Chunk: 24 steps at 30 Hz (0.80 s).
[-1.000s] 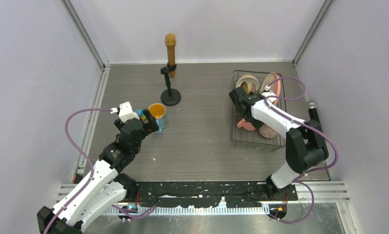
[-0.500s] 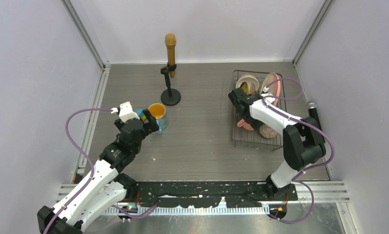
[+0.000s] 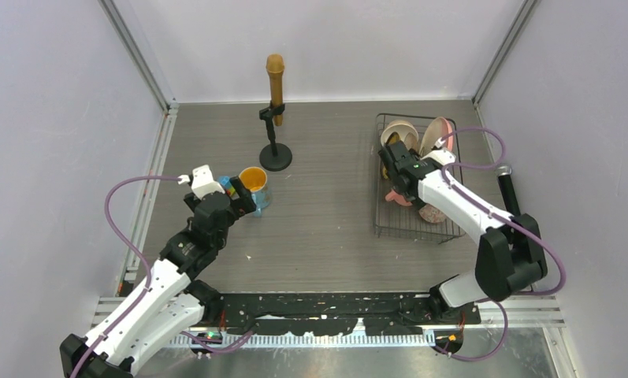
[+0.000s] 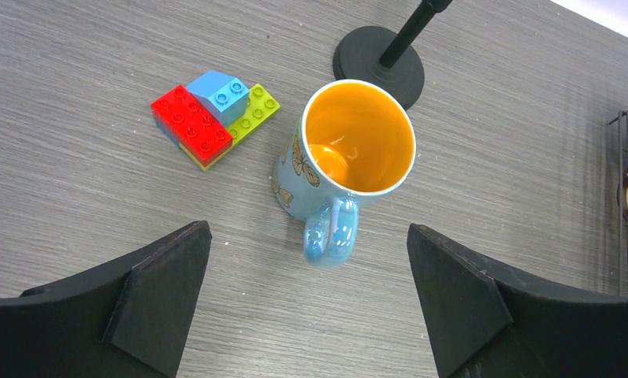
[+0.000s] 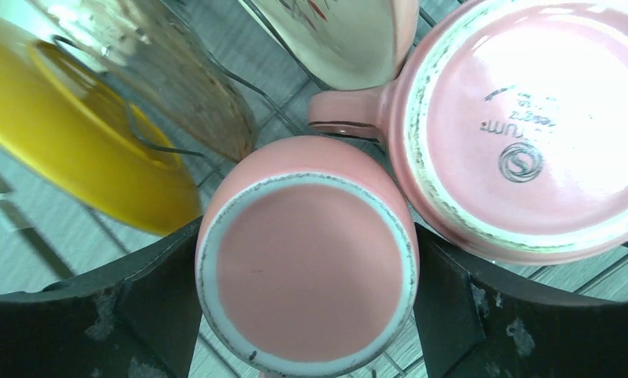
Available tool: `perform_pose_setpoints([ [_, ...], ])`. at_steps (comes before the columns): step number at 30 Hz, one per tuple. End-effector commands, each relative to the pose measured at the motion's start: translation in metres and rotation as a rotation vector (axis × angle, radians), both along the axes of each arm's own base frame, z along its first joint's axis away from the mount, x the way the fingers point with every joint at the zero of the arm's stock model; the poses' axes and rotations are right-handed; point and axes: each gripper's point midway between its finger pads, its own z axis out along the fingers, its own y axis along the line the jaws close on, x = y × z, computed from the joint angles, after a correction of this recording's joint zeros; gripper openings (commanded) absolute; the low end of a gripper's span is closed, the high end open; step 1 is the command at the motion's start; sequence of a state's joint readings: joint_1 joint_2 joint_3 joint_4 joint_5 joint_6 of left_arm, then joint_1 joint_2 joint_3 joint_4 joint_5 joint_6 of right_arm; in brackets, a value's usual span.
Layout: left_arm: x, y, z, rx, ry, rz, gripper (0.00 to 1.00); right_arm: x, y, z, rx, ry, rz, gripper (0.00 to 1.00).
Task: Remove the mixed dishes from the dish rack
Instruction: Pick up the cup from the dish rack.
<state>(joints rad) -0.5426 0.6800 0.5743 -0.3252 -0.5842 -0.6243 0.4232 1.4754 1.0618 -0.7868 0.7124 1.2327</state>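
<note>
The orange mug with a blue handle (image 3: 254, 183) stands upright on the table, handle toward my left gripper (image 3: 242, 202). In the left wrist view the mug (image 4: 358, 150) lies just ahead of the open, empty left gripper (image 4: 307, 231). The black wire dish rack (image 3: 415, 229) is at the right. My right gripper (image 3: 396, 173) reaches down into it. In the right wrist view its fingers (image 5: 161, 291) grip an upside-down pink mug (image 5: 306, 268). A second upside-down pink mug (image 5: 523, 118), the yellow plate (image 5: 74, 150) and the large cream plate (image 5: 350, 39) stand around it. The white bowl (image 3: 401, 131) leans at the rack's back.
A black round-based microphone stand (image 3: 276, 156) with a brown microphone stands behind the orange mug. Coloured toy blocks (image 4: 212, 118) lie left of the mug. Another dark microphone (image 3: 505, 177) stands right of the rack. Walls close in both sides and the back.
My right arm has swung its elbow to the right and the right gripper has shifted slightly right. The left arm and orange mug have not moved.
</note>
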Motion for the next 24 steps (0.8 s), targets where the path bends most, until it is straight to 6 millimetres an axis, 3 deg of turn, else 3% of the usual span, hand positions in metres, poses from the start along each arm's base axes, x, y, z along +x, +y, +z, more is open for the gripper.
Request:
perform_pose_setpoints([
  [1, 0.004, 0.004, 0.012, -0.017, -0.054, 0.03, 1.0, 0.018, -0.005, 0.051, 0.021, -0.211, -0.014, 0.45],
  [13, 0.002, 0.005, 0.014, -0.022, -0.061, 0.027, 1.0, 0.008, -0.002, 0.113, 0.11, -0.428, 0.083, 0.42],
  [24, 0.001, -0.016, 0.025, -0.091, -0.064, -0.067, 1.0, -0.013, 0.015, 0.156, 0.195, -0.565, 0.275, 0.41],
])
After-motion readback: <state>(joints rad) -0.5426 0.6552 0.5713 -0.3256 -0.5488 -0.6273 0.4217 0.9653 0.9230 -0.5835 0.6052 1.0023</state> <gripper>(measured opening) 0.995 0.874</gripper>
